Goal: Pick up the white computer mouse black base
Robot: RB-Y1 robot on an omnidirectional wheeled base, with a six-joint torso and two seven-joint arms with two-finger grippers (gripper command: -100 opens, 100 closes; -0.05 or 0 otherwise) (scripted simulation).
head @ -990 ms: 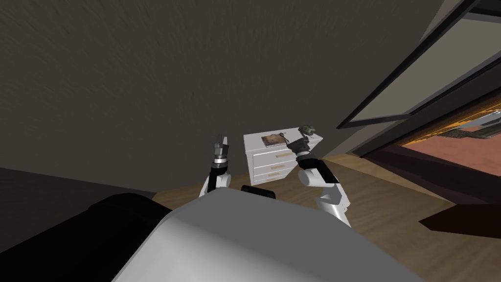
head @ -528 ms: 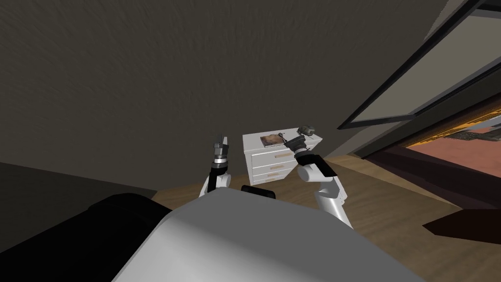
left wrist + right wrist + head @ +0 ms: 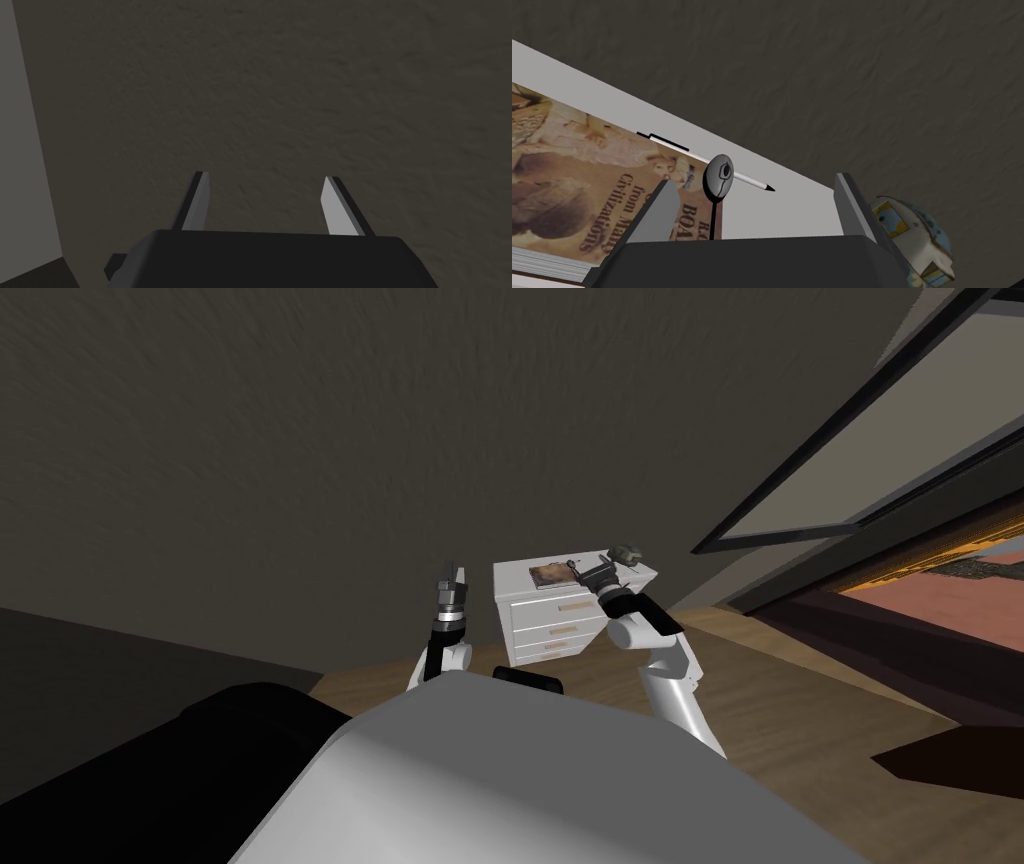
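Note:
A small grey-white computer mouse (image 3: 718,177) with a dark underside rests on the edge of a picture book (image 3: 582,190), its thin black cord running down toward my hand. Both lie on top of a white dresser (image 3: 560,610). My right gripper (image 3: 754,180) is open and still short of the mouse, which lies beyond the fingertips, closer to the book-side finger (image 3: 662,207) and not touched by either. In the head view that gripper (image 3: 583,571) hovers over the dresser top by the mouse (image 3: 572,563). My left gripper (image 3: 453,579) is raised beside the dresser, and its fingers (image 3: 264,176) stand open on nothing.
A white pen with black ends (image 3: 707,161) lies just behind the mouse, partly on the book. A small painted rounded object (image 3: 912,240) stands at the dresser's right end. A dark wall runs close behind the dresser. A large window (image 3: 880,468) is to the right.
My right arm has swung left along the dresser top, bringing its gripper closer to the mouse. The left arm has stayed where it was.

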